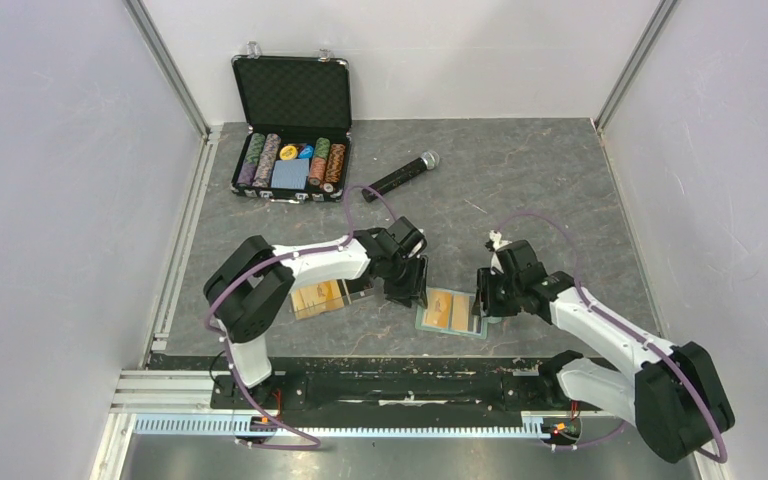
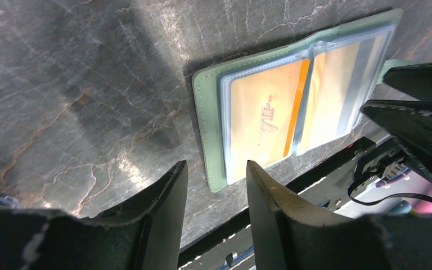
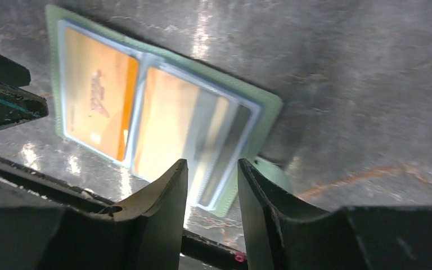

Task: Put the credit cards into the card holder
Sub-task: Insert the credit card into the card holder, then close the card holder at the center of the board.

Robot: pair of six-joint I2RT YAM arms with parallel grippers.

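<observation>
The card holder [image 2: 305,73] lies open and flat on the surface [image 2: 90,84], probably so cards can slide in. Two orange cards [image 2: 259,118] already sit inside. It lies just beyond the left fingers [image 2: 157,208] and right fingers [image 3: 157,208], which are a little apart and hold nothing.

Setting: robot lab test cell. White panel walls [image 1: 50,200] in aluminium framing [image 1: 168,65] enclose a grey stone-pattern tabletop [image 1: 540,160]. Left arm [image 1: 310,265] and right arm [image 1: 605,328] are bolted to a black rail [image 1: 400,385], with purple cabling [image 1: 532,213].

White arms [image 1: 325,265], black joints [image 1: 250,302], purple cables [image 1: 364,188].
</observation>
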